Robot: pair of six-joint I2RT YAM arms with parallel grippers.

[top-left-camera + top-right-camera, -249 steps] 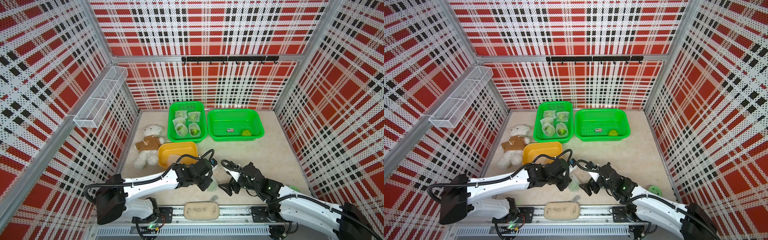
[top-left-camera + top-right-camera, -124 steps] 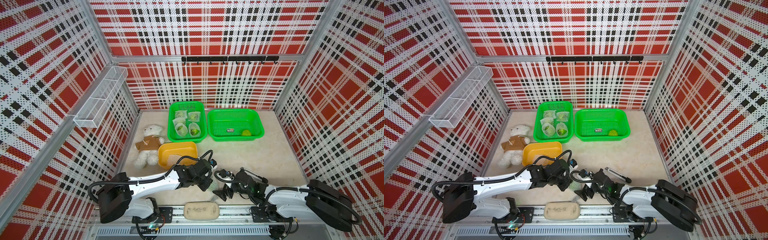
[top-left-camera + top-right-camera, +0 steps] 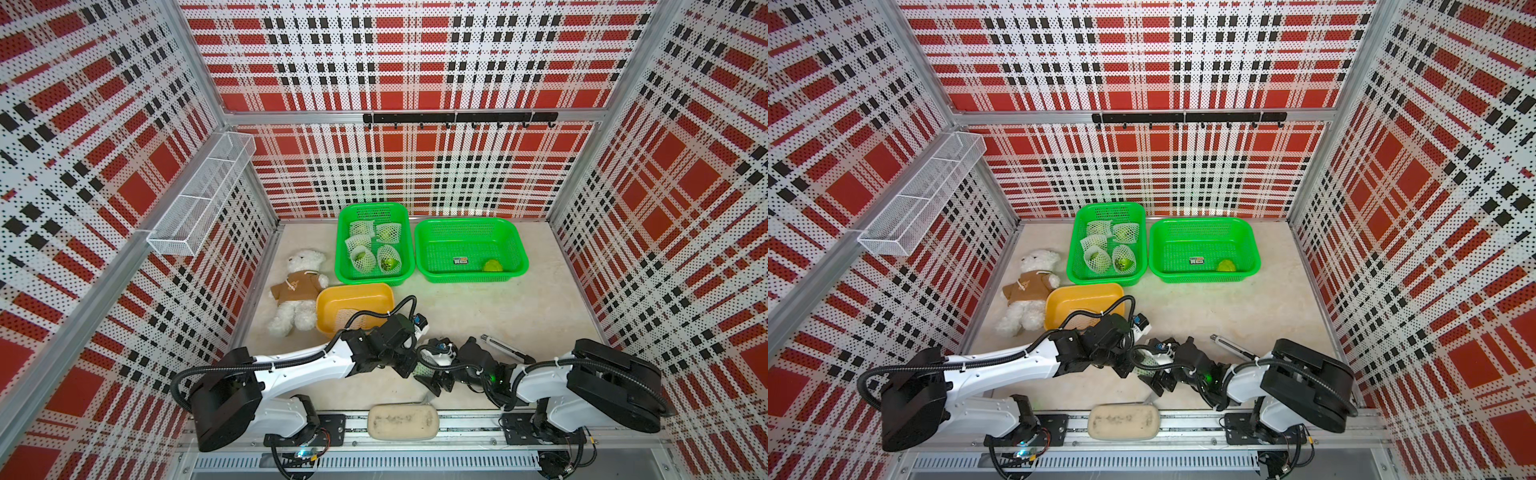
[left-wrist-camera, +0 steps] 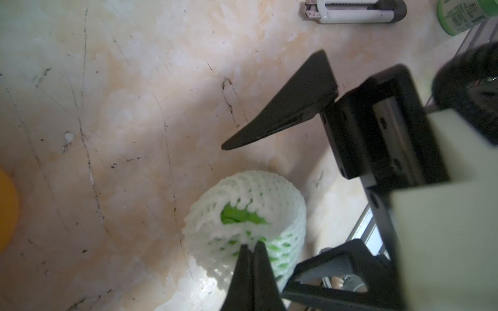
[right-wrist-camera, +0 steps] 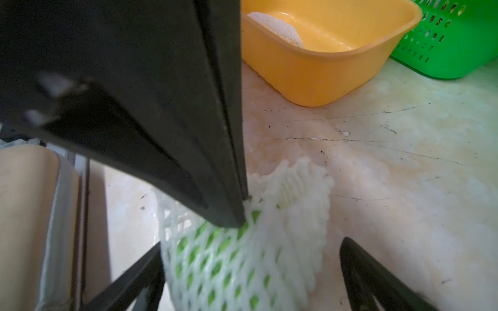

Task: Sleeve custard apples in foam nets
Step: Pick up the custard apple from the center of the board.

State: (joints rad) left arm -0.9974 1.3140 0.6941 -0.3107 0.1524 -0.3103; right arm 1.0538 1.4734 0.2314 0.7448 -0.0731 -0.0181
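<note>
Nearest the arm bases a beige pad [image 3: 403, 422] lies on the rail. Just beyond it the two arms meet low over the bench [image 3: 478, 307]. The left pincer [image 4: 249, 249] has its tips pressed together on the rim of a foam net [image 4: 242, 194]. A custard apple [image 4: 237, 215] already sits inside that net, its green showing through the mouth and the diamond holes. The right pincer [image 5: 250, 243] stands wide apart, one finger either side of the netted fruit and gripping nothing. The net looks light, soft and stretchy, likely to bunch or spring back, so it is best pinched at the rim as it is now. The fruit is probably firm but easily bruised and bumpy enough not to slip, so a gentle hold across its widest part through the foam would suit. A box cutter [image 4: 353, 10] and a round green container [image 4: 458, 16] lie on the bench near the right arm. Farther on is a yellow tub [image 3: 355, 293] holding a spare net [image 5: 277, 27], with a white plush bear [image 3: 297, 291] beside it. At the back the narrower green basket [image 3: 343, 249] holds about five sleeved fruits [image 3: 389, 258]. The wider green basket [image 3: 515, 249] holds one bare custard apple [image 3: 492, 265] and a small label [image 3: 460, 260].
</note>
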